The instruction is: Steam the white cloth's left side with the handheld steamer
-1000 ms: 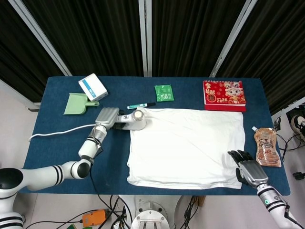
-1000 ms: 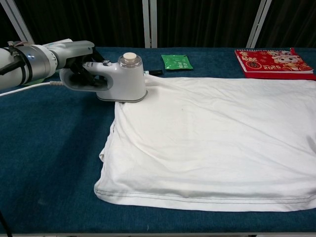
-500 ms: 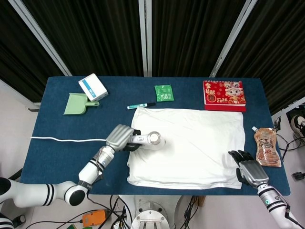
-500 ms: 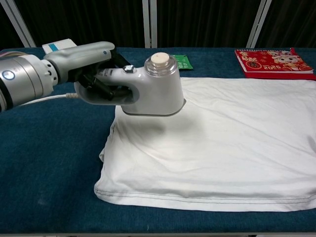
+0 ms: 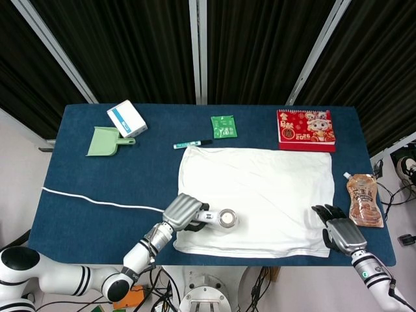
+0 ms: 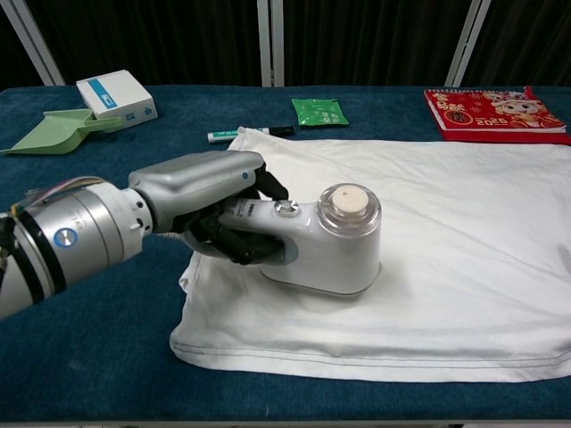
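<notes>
Handheld steamer, white plastic with a clear round cap point(image 6: 326, 245) point(image 5: 221, 218): rests on the left part of the cloth, near its front-left corner. Long axis runs left to right along the tabletop; handle end toward the robot's left, capped head toward the cloth's middle. Glossy body, small round button on the neck, cream disc under the cap.

Left hand, grey shell with black fingers point(image 6: 214, 209) point(image 5: 184, 212): wrapped around the steamer's handle, fingers curled under it.

White power cord point(image 5: 97, 201): trails from the hand's side leftward across the tabletop to its left edge.

White rectangular cloth point(image 6: 455, 241) point(image 5: 266, 195): lies flat with soft creases, long side left to right; front hem close to the tabletop's near edge, stitching visible. Bare cloth lies open to the right of the steamer and behind it.

Right hand, grey and black point(image 5: 339, 231): at the cloth's front-right corner, fingers apart and holding nothing; whether it touches the cloth cannot be told.

Dark blue tabletop point(image 5: 97, 175): bare strip left of the cloth.

Along the far side: white and blue box point(image 6: 116, 96) just beside a pale green dustpan point(image 6: 55, 130); a marker pen point(image 6: 248, 134) at the cloth's rear-left corner; a green sachet point(image 6: 319, 111); a red printed booklet point(image 6: 493, 111).

Brown spouted pouch point(image 5: 364, 201): at the right edge, apart from the cloth.
</notes>
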You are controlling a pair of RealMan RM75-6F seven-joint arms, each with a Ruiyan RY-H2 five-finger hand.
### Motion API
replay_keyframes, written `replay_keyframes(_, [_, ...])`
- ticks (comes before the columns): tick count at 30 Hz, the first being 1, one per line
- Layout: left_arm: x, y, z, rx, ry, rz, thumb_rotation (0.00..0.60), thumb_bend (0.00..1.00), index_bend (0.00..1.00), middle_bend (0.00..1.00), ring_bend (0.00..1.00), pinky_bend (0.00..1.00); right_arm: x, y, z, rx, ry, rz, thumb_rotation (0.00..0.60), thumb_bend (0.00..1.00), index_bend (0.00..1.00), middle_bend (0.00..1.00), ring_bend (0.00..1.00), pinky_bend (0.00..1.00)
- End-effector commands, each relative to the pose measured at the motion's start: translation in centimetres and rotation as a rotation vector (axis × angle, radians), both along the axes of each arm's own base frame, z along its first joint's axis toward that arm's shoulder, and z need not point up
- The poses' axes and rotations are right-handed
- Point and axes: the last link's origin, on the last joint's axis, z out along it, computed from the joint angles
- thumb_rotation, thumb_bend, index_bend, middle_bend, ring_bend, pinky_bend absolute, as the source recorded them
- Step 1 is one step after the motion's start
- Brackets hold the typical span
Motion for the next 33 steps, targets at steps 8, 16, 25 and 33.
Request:
replay_keyframes(8, [-4.0, 1.2, 0.9, 0.057, 0.053, 0.098, 0.488, 0.59, 0.89, 1.0, 0.83, 0.66, 0.1, -0.3, -0.2, 0.002, -0.004, 0.005, 0.6, 0.92, 0.08, 0.12, 0.01, 0.11])
replay_keyframes(16, [-9.2, 3.1, 4.1, 0.162, 0.115, 0.212, 0.489, 0.6, 0.89, 1.0, 0.83, 0.66, 0.0, -0.2, -0.2, -0.004, -0.004, 0.0, 0.6, 0.92, 0.08, 0.12, 0.01, 0.11])
replay_keyframes(25, [-8.9, 5.3, 7.9, 0.253, 0.006, 0.265, 0.489, 0.6, 0.89, 1.0, 0.83, 0.66, 0.1, -0.1, -0.2, -0.011, -0.009, 0.002, 0.6, 0.92, 0.08, 0.12, 0.01, 0.11])
replay_keyframes(33, [-0.5, 5.8, 4.7, 0.18, -0.083, 0.072, 0.487, 0.6, 0.89, 1.0, 0.83, 0.66, -0.1, 0.0, -0.2, -0.013, -0.007, -0.012, 0.6, 0.92, 0.08, 0.12, 0.01, 0.11])
